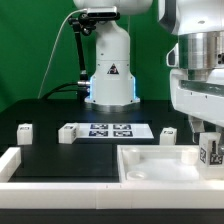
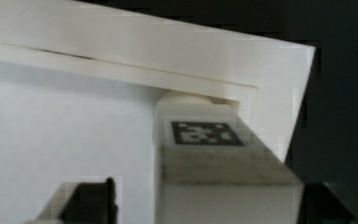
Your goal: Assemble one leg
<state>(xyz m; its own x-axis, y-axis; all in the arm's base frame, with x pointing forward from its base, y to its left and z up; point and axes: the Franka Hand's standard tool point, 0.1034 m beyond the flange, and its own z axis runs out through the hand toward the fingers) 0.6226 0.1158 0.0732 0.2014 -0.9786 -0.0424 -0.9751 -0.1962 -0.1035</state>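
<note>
My gripper [image 1: 209,146] is at the exterior view's right and is opening around a leg [image 1: 212,155], a small white block with a square tag. The leg stands upright at the right corner of the large white tray-like piece [image 1: 150,163]. In the wrist view the leg [image 2: 208,140] sits between the dark fingers [image 2: 98,202] of the gripper [image 2: 220,208]. Its far end is against a corner of the tray-like piece [image 2: 69,120]. I cannot tell whether it is seated there.
Three more legs lie on the black table: one at the left [image 1: 24,131], one beside the marker board [image 1: 67,134], one to its right [image 1: 168,133]. The marker board [image 1: 112,130] lies mid-table. A white wall [image 1: 20,165] borders the front left. The robot base [image 1: 108,70] stands behind.
</note>
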